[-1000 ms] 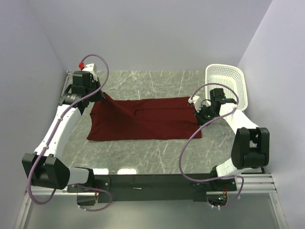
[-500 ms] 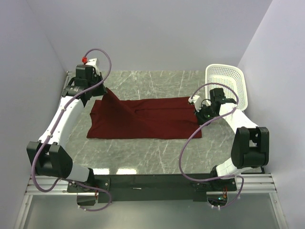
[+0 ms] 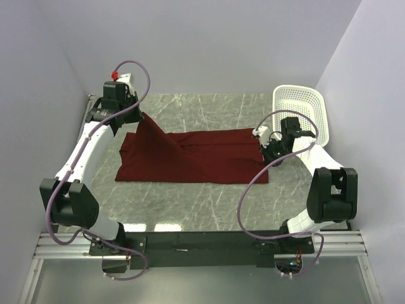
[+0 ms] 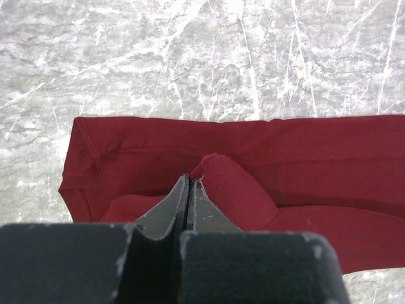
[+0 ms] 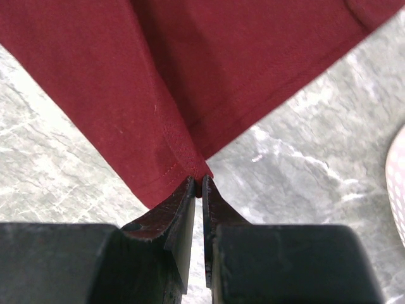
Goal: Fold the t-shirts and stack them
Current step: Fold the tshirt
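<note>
A plain dark red t-shirt lies stretched across the middle of the marble table. My left gripper is shut on its far left corner and holds that corner lifted above the table. In the left wrist view the cloth peaks right at the gripper, with the rest of the t-shirt spread below. My right gripper is shut on the t-shirt's far right corner. In the right wrist view the hemmed corner is pinched between the fingertips of the gripper.
A white plastic basket stands tilted at the back right, just behind the right arm. Grey walls close in the table on the left, back and right. Bare marble shows in front of the t-shirt, before the arm bases.
My left gripper has moved back and to the right, holding the t-shirt's left corner up in a peak. The right gripper has barely moved.
</note>
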